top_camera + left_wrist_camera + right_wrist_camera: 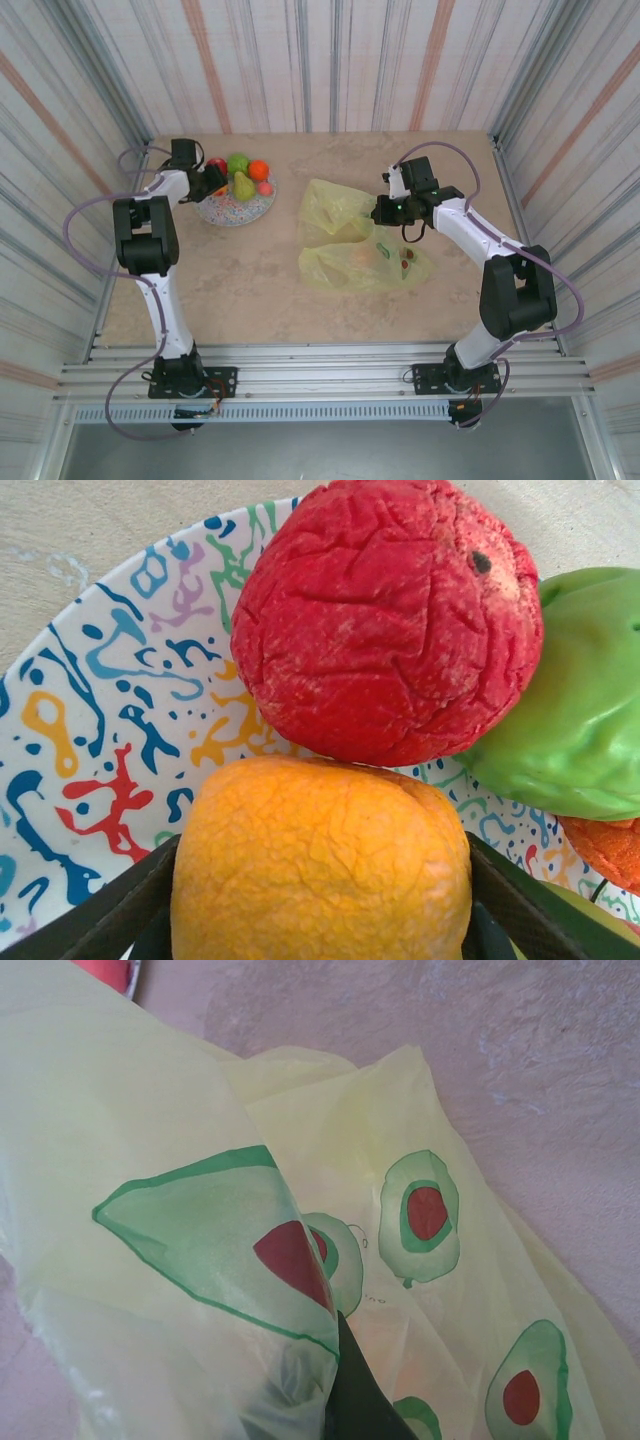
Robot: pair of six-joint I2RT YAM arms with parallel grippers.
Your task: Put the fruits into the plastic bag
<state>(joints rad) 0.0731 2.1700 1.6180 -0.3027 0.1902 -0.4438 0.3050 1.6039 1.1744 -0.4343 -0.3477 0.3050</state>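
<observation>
Top view: the speckled plate (238, 213) sits upper left of centre with the fruits (243, 186) heaped on it, and the left gripper (208, 183) is set at its left rim. The plastic bag (335, 268) lies mid-frame, well apart from the plate, with one pale fruit (362, 255) showing through it. Its upper edge is judged pinched by the closed right gripper (384, 211). Left wrist view: a yellow-orange fruit (320, 860) at bottom centre is flanked by both fingers (110, 915), which lie against its sides. Whether it is gripped cannot be told. A red fruit (385, 620) and a green fruit (585, 720) are crowded behind it. Step judged: picking one fruit. Next, a lift clear of its neighbours and a carry to the bag are called for. Right wrist view: bag film is draped over one dark finger (355, 1405), and the bag mouth is hidden by folds.
</observation>
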